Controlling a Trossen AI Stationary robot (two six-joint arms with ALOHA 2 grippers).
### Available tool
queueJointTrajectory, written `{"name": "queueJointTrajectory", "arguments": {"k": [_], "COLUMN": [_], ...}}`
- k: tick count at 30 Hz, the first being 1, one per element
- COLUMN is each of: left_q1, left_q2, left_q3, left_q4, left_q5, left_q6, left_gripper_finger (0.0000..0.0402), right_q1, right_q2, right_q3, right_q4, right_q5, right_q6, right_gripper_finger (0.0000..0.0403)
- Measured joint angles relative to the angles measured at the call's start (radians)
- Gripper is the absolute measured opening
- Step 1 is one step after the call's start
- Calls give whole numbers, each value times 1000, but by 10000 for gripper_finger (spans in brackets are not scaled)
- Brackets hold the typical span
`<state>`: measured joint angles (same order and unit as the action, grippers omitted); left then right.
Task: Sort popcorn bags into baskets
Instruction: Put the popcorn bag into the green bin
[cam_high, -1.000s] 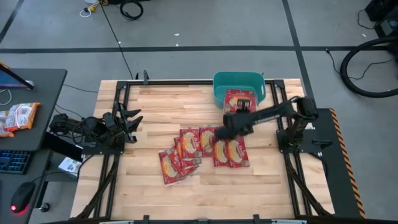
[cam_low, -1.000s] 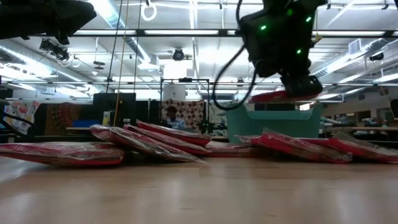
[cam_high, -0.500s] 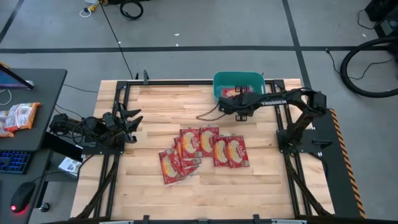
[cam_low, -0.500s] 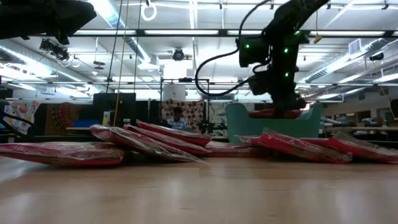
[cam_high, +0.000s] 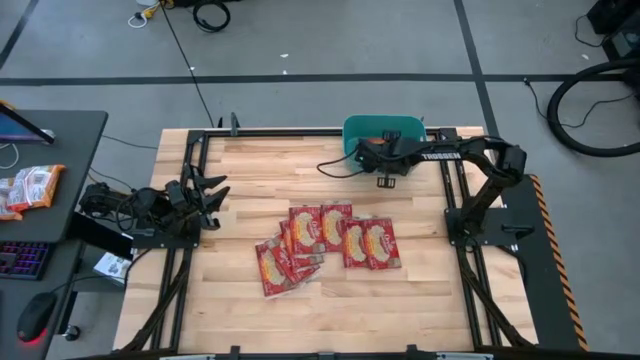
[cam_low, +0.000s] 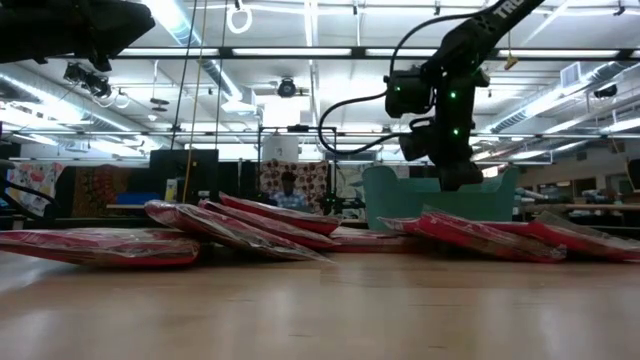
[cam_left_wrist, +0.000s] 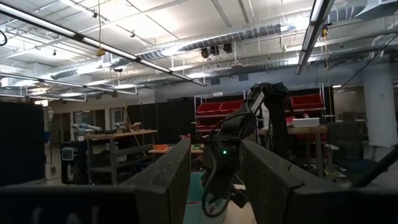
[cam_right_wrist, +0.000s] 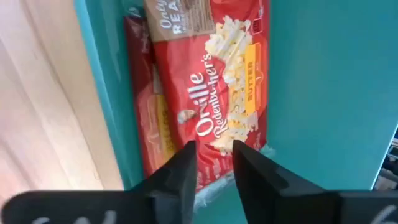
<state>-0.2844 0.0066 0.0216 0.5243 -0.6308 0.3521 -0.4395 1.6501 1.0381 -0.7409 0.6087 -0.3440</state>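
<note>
Carried from frame centre to upper right, right gripper (cam_right_wrist: 211, 158), fingers parted, releases red foil popcorn bag (cam_right_wrist: 217, 87) into teal plastic basket (cam_right_wrist: 323, 93); left gripper (cam_high: 205, 192) waits part-open at left.

Popcorn bags (cam_high: 325, 235): red foil, yellow-cream popcorn picture, white lettering, yellow "BUTTER" label. Basket (cam_high: 352, 130): solid teal. Desk (cam_high: 260, 170): pale wood-grain planks, black frame. Right gripper (cam_right_wrist: 211, 163) fingers (cam_right_wrist: 177, 171): dark.
</note>
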Motion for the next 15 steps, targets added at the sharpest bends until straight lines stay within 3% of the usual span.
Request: {"name": "queueJointTrajectory", "arguments": {"k": [7,15], "left_q1": [0,0], "left_q2": [0,0], "left_q3": [0,0], "left_q4": [0,0], "left_q5": [0,0], "left_q6": [1,1], "left_gripper_finger": [144,144], "right_q1": [22,75], "right_q2": [0,0], "right_q3": [104,261], "right_q4": [-155,-401], "right_q5": [1,7], "right_q6": [111,287], "right_gripper_finger": [163,169]}}
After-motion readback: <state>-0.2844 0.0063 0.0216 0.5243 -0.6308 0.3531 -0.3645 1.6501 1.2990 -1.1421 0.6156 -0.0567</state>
